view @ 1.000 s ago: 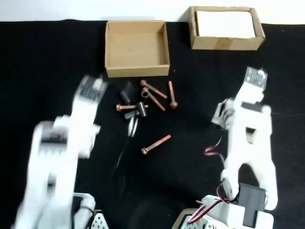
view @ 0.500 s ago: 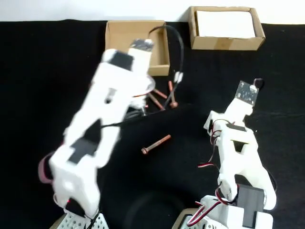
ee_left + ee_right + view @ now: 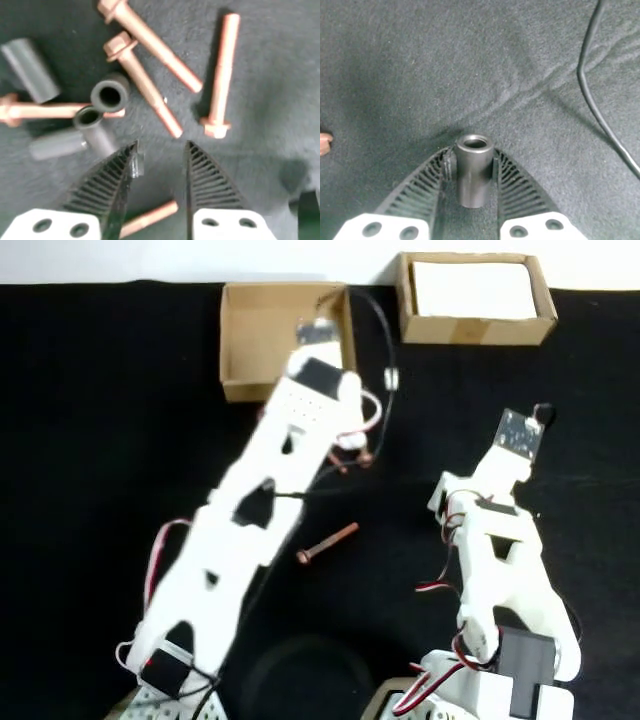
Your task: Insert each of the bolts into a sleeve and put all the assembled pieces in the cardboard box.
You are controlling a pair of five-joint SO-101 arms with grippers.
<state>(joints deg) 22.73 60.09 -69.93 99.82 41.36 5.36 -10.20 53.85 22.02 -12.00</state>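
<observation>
sleeve (image 3: 474, 175) in right gripper (image 3: 473, 156)

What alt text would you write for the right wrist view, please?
The right tool is shut on a dark sleeve, whose open end faces the camera, over a table covered in black cloth. A thin black cable runs across the cloth farther off.
</observation>
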